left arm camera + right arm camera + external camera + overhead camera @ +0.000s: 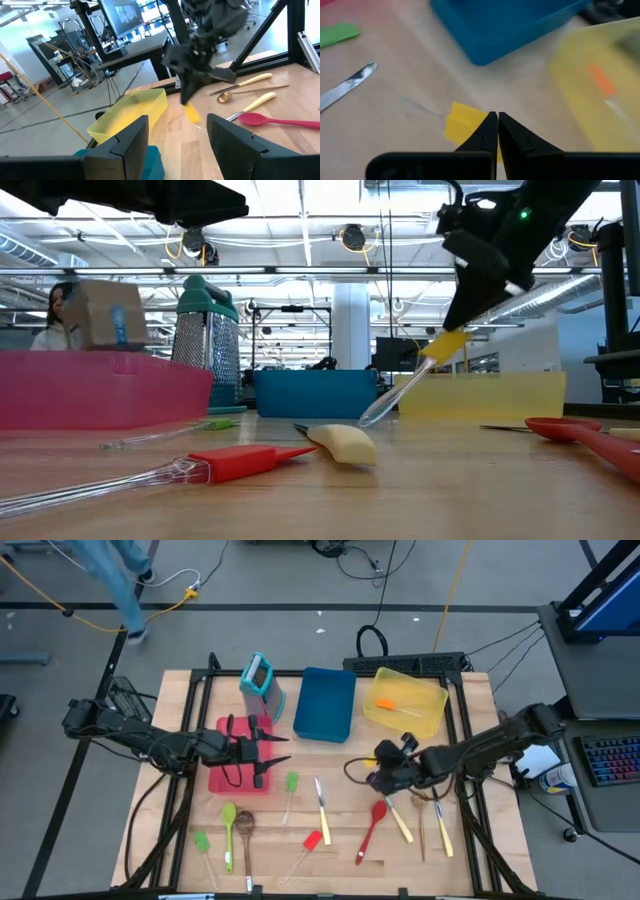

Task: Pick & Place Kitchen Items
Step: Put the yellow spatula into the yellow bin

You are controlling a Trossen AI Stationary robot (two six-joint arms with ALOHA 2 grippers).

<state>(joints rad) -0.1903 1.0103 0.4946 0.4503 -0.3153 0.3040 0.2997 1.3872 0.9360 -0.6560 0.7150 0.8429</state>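
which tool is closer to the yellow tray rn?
Right. The right tool, shut on the yellow mini spatula, hangs just in front of the yellow tray. The left tool is open over the red tray, left of the blue tray.

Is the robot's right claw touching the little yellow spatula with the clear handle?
Touching. In the right wrist view the right gripper is shut on the yellow spatula; the low view shows it hanging from the gripper above the table.
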